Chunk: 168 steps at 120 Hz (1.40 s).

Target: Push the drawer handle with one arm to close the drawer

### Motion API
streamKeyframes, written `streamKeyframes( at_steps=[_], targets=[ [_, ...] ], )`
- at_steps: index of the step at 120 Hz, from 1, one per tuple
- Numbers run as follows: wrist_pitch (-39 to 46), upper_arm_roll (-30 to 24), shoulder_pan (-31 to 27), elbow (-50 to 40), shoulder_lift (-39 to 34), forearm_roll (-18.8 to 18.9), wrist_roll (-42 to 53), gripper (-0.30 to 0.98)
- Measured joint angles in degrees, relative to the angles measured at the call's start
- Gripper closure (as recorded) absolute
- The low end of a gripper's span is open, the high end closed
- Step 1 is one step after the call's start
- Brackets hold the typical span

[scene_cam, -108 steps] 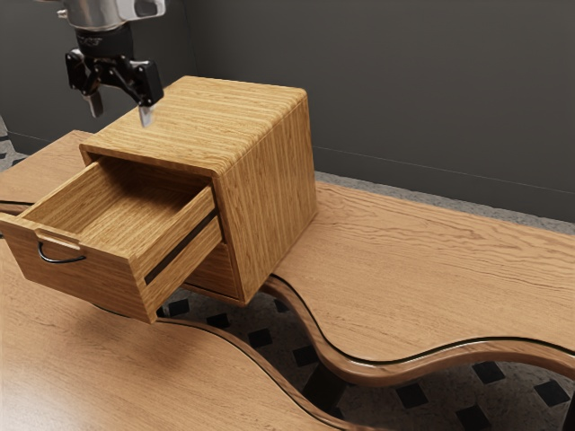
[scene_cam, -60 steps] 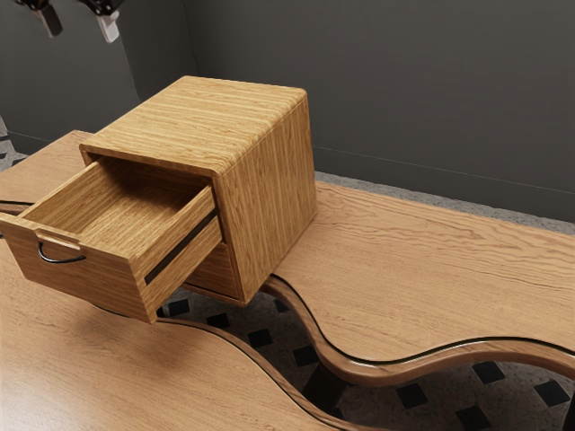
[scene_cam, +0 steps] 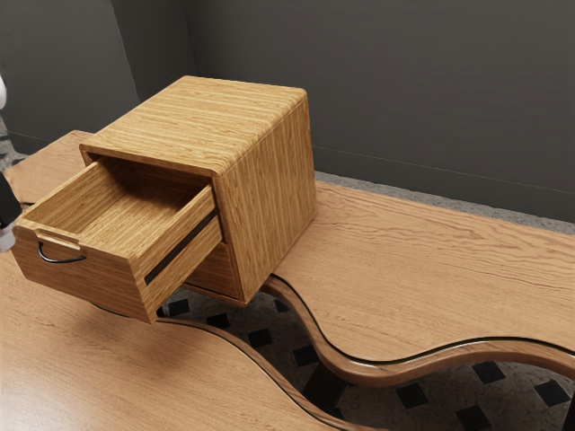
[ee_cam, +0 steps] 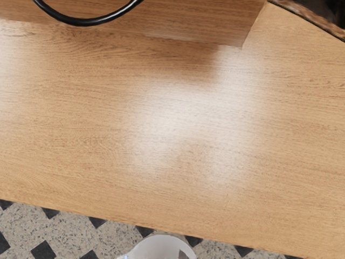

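Over the wavy-edged wooden table (scene_cam: 431,260) juts the drawer (scene_cam: 103,280) — dark wall (scene_cam: 404,90) behind

A wooden table (scene_cam: 440,269) with fine, streaky grain is divided by a wavy gap, a thin dark line following its curved edges; the boxy wooden cabinet (scene_cam: 269,184) stands upright on it at the gap, and pale sheen brightens the tabletop

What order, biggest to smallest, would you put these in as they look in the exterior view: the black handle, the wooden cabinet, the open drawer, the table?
1. Table
2. Wooden cabinet
3. Open drawer
4. Black handle
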<state>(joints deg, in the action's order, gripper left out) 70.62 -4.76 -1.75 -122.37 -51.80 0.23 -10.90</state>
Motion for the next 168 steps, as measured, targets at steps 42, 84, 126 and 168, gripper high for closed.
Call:
streamKeyframes(
  at_steps=[42,84,126,168],
  targets=[
    [6.14,1.65,-2.11,-19.47,-11.43,-0.47,-0.91,0.00],
    [17.97,6.02,4.74,-22.18,-1.70,3.09,-0.78,0.15],
    [26.34,14.42,7.02,-20.27,4.50,11.49,3.88,0.65],
    [33.94,17.05,7.71,-20.14,11.15,14.22,10.96,0.78]
  ],
)
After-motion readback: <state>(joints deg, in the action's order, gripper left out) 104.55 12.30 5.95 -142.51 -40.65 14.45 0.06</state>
